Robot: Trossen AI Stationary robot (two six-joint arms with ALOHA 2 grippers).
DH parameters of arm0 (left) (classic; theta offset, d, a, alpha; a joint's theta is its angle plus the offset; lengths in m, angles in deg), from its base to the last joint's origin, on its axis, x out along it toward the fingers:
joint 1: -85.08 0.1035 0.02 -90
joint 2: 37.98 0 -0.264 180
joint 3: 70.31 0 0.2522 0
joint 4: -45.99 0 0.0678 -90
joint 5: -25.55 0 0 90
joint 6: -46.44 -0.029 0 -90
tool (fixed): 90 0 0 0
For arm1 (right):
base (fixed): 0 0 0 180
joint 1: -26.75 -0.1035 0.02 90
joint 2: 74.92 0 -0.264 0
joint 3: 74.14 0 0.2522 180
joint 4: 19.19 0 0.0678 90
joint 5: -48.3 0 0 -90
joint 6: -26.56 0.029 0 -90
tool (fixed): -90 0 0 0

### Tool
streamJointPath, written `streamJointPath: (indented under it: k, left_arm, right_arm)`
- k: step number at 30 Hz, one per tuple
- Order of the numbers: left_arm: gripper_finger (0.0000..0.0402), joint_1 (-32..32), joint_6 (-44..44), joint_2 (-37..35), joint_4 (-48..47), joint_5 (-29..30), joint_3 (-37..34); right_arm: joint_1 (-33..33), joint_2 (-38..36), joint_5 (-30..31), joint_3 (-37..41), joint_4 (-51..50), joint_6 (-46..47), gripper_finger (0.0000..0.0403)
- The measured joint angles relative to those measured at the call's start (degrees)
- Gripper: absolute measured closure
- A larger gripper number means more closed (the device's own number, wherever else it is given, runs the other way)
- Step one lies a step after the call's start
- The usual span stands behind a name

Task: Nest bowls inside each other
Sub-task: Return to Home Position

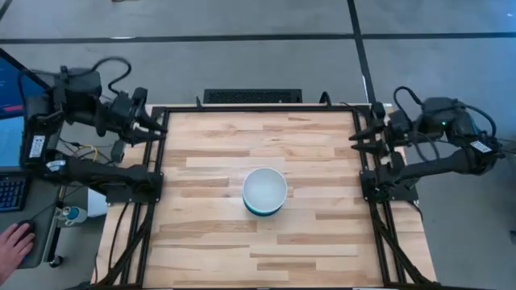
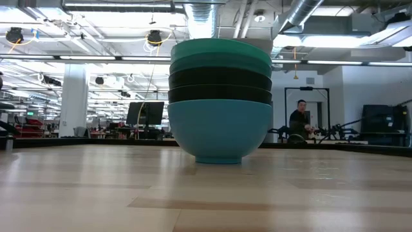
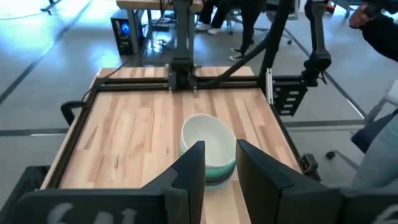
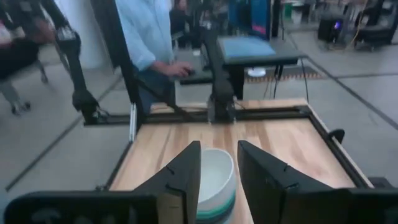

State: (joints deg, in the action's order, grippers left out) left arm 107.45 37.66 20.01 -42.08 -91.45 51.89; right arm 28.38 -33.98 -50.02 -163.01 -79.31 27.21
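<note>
The bowls stand nested in one stack (image 1: 264,192) near the middle of the table, resting on the bottom bowl's foot. In the low view the stack (image 2: 220,103) shows a blue bowl at the bottom, two black rims above it, then two green ones. From above, the innermost bowl (image 3: 208,134) is white; it also shows in the right wrist view (image 4: 217,174). My left gripper (image 1: 160,127) hovers open at the table's left edge, toward the far corner. My right gripper (image 1: 355,137) hovers open at the right edge. Both point toward the stack and are well apart from it.
Bare wooden tabletop (image 1: 210,242) lies all around the stack. Black frame rails (image 1: 153,193) run along the left and right edges. A person's hand (image 1: 14,242) rests on a desk left of the table, and people show in the room beyond.
</note>
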Motion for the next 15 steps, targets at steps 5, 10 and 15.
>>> streamJointPath:
  k: [5,10,15]
  left_arm:
    - [0.0321,0.0,0.0,-12.7,10.9,-1.7,-20.4]
    - [0.0321,0.0,4.0,-26.6,29.5,-3.2,-44.1]
    - [0.0321,0.0,8.0,-38.3,44.1,-5.2,-63.4]
  right_arm:
    - [0.0,-8.0,0.2,9.9,4.1,3.9,0.0274]
    - [0.0,-14.9,-0.5,19.4,11.4,3.0,0.0274]
    - [0.0,-22.6,-2.4,30.4,17.8,1.9,0.0274]
